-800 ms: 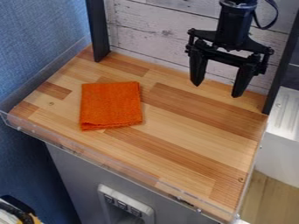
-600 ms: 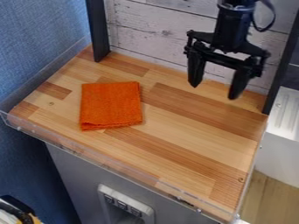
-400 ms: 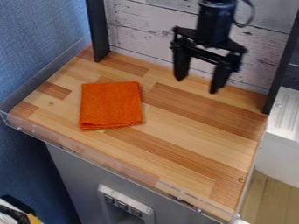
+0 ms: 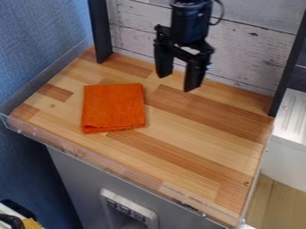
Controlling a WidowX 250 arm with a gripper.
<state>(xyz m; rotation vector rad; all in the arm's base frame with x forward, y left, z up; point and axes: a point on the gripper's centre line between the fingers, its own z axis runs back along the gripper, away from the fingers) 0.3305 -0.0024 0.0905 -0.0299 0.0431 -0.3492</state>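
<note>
The black gripper (image 4: 176, 83) hangs above the back part of the wooden surface, right of centre, open with nothing between its two fingers. Below it and to the left, a folded orange cloth (image 4: 113, 108) lies flat on the wood, apart from the gripper. The cloth is roughly square, with its layered edges along the front and right sides.
The wooden tabletop (image 4: 197, 147) has a low transparent rim (image 4: 108, 169) along its front. Behind stands a whitewashed plank wall (image 4: 254, 53) between a dark left post (image 4: 99, 31) and a dark right post (image 4: 290, 67). A white unit (image 4: 288, 152) is at the right.
The gripper has moved left across the back of the surface, nearer to the cloth, and its fingers now look closer together. The cloth has stayed where it was.
</note>
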